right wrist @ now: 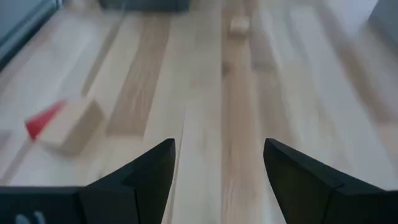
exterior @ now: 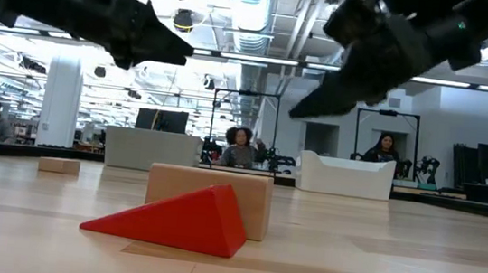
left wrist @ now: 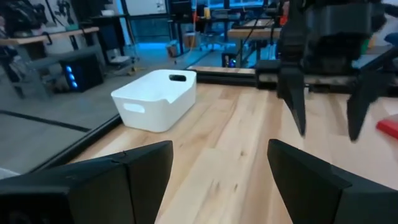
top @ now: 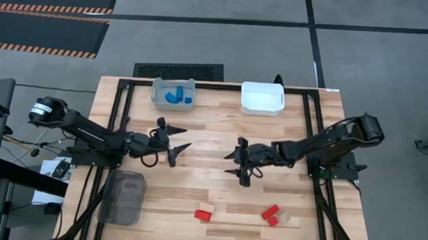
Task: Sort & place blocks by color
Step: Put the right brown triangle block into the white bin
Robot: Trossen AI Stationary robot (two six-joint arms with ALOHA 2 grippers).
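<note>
High view: both hands hover mid-worktop, empty. The left hand and right hand stand with fingers partly open. Blue blocks lie in the grey bin; the white bin looks empty. Red blocks and a red wedge rest loose near the front edge.

Low view: the wedge touches a tan block. Risk: a grasp there may catch both, mixing colours.

Left wrist view: the right hand faces close ahead. Risk: collision if both reach inward.

Right wrist view: wedge and tan block lie ahead, off-centre.
</note>
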